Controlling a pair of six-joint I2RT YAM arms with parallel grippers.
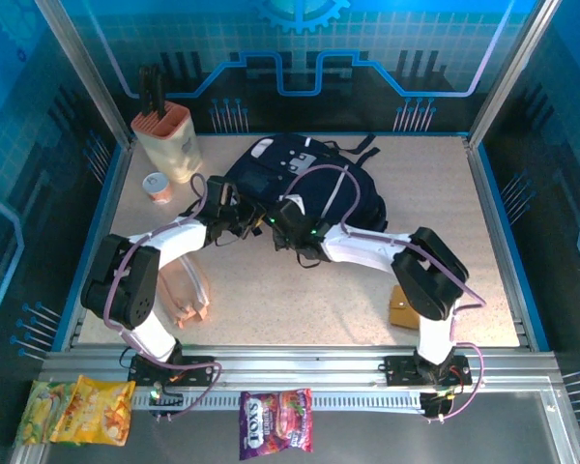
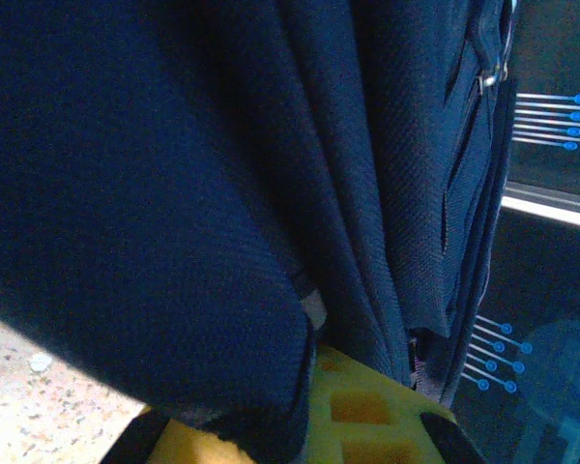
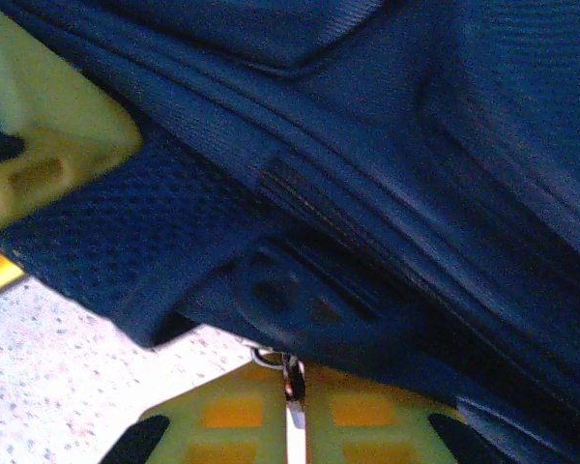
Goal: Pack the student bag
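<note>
The student bag, a dark navy backpack, lies at the back middle of the table. Both grippers are at its near edge. My left gripper is shut on a fold of the bag's fabric, which drapes over its yellow fingers. My right gripper is slightly open around a small metal zipper pull that hangs below the bag's seam, between its yellow fingertips. A yellow finger of the left gripper shows at the upper left of the right wrist view, pressed against the bag.
A beige holder with dark handles and a small can stand at the back left. An orange-tinted clear object lies near the left arm, a brown wallet near the right arm. Snack packets lie on the front ledge.
</note>
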